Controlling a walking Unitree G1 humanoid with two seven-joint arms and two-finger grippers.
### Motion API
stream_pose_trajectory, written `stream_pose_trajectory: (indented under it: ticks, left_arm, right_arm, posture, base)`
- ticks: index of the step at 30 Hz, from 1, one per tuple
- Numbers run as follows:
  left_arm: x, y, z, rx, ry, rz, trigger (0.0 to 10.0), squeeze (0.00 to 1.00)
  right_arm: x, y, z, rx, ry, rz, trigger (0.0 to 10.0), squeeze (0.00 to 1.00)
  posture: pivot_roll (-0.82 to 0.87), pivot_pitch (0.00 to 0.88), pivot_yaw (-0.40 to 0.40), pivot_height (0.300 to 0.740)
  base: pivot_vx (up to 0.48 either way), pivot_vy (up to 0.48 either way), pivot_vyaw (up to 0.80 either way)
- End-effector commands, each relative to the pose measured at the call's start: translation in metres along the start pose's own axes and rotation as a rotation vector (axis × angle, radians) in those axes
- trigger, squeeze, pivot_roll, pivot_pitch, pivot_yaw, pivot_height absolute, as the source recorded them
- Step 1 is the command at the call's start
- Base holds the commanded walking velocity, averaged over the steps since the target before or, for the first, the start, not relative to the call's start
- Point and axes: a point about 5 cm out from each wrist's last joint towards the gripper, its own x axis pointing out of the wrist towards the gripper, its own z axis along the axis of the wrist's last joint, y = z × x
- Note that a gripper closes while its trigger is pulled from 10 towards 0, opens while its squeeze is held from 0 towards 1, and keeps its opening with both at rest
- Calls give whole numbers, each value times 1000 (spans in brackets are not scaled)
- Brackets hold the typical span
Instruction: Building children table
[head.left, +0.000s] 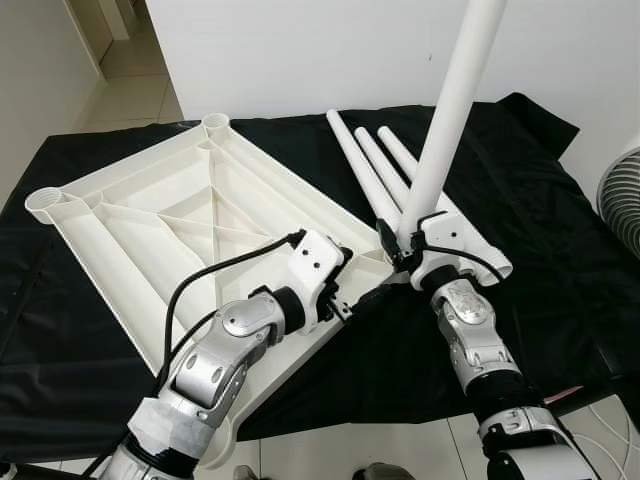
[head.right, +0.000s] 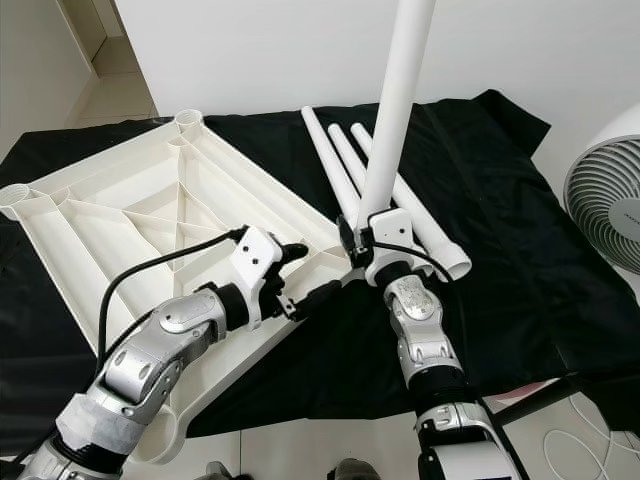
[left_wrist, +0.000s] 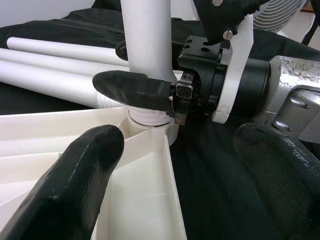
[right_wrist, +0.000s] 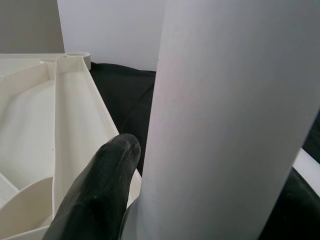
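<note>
The white table top (head.left: 170, 230) lies upside down on a black cloth, ribs facing up. My right gripper (head.left: 400, 245) is shut on a white table leg (head.left: 450, 110), holding it upright and slightly tilted. The leg's threaded end sits at the corner socket (left_wrist: 150, 117) of the top. One right fingertip (left_wrist: 132, 90) wraps the leg just above the threads. My left gripper (head.left: 362, 278) is open at that same corner, its fingers (left_wrist: 75, 175) spread on either side of the top's edge and not gripping. In the right wrist view the leg (right_wrist: 225, 120) stands beside one finger (right_wrist: 100, 190).
Three loose white legs (head.left: 375, 170) lie side by side on the black cloth (head.left: 540, 230) behind the right gripper. Open round sockets show at the far corner (head.left: 215, 123) and left corner (head.left: 43, 203). A white fan (head.left: 622, 195) stands at the right.
</note>
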Motion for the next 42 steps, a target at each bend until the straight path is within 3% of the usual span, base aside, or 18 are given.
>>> stream_pose_trajectory:
  ticks: [1, 5, 14, 21, 33, 38, 42]
  left_arm:
    - [-3, -2, -1, -3, 9, -32, 10000, 0]
    - [-3, -2, -1, -3, 6, -26, 10000, 0]
    - [-2, -2, 0, -1, 3, -29, 10000, 0]
    - [-1, -1, 2, 3, 2, -36, 10000, 0]
    - [-2, 0, 3, 7, 2, -37, 10000, 0]
    - [-3, 1, 3, 8, 3, -34, 10000, 0]
    - [-4, 1, 3, 9, 4, -33, 10000, 0]
  right_arm:
    - [-13, 11, -32, 16, 158, 35, 10000, 0]
    - [-23, 8, -36, -73, 145, 62, 10000, 0]
    - [-37, 4, -43, -92, 147, 69, 10000, 0]
    - [-41, 6, -51, -58, 156, 56, 10000, 0]
    - [-40, 20, -46, 6, 43, 56, 10000, 0]
    - [-43, 18, -50, 31, 46, 14, 10000, 0]
    - [-47, 8, -56, 106, 69, -76, 10000, 0]
  posture:
    - [-160, 87, 89, 740]
    - [-160, 85, 84, 740]
    - [-160, 85, 84, 740]
    - [-171, 84, 95, 740]
    - [-162, 83, 104, 740]
    - [-158, 83, 105, 740]
    - [-158, 83, 110, 740]
  base:
    - [0, 0, 0]
    - [0, 0, 0]
    - [0, 0, 0]
    - [0, 0, 0]
    - [0, 0, 0]
    - [0, 0, 0]
    - [0, 0, 0]
